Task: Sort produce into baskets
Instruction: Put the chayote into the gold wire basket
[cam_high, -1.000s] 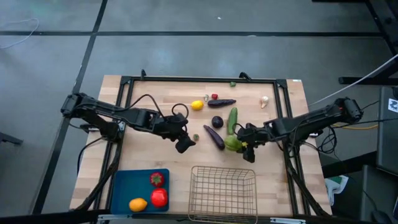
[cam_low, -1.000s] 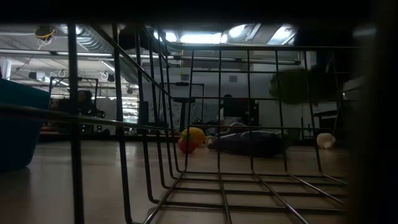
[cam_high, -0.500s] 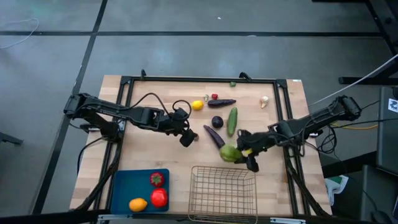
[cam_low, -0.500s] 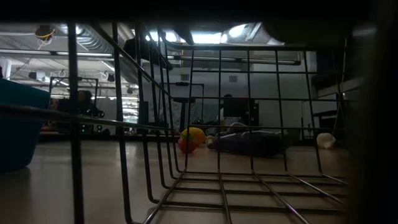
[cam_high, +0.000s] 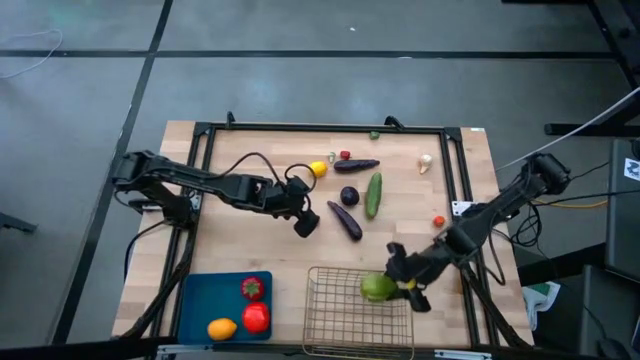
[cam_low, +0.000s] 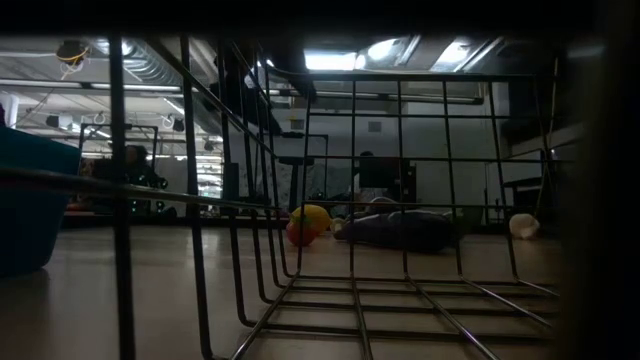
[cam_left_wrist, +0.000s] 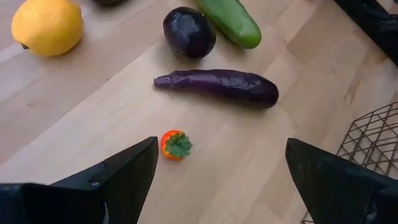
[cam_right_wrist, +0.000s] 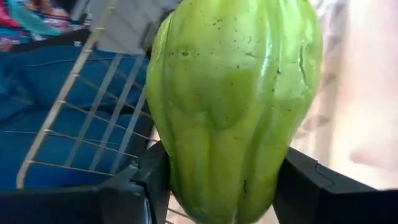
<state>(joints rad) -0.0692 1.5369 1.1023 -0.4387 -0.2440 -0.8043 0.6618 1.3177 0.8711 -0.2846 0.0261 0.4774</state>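
My right tool (cam_high: 396, 283) is clenched on the green pepper (cam_high: 377, 288), fingers pressing both its flanks in the right wrist view; it hangs over the right part of the wire basket (cam_high: 335, 320), which holds no produce yet as far as I can see; I judge the step to be placing, not transport; to do it well I would lower until the pepper is inside the mesh walls and near the floor before letting go, since it is rounded and may roll or bounce against the wire; I must keep the fingers clear of the basket rim on the way out. My left tool (cam_high: 306, 225) stands spread and empty over the counter (cam_high: 250, 255), with a small orange-red fruit (cam_left_wrist: 176, 144) just ahead of its fingers (cam_left_wrist: 124, 171) and the long eggplant (cam_left_wrist: 217, 86) beyond it; the round eggplant (cam_high: 348, 195), cucumber (cam_high: 373, 193) and lemon (cam_high: 318, 169) lie farther back; the blue tray (cam_high: 195, 305) already holds three red and orange pieces.
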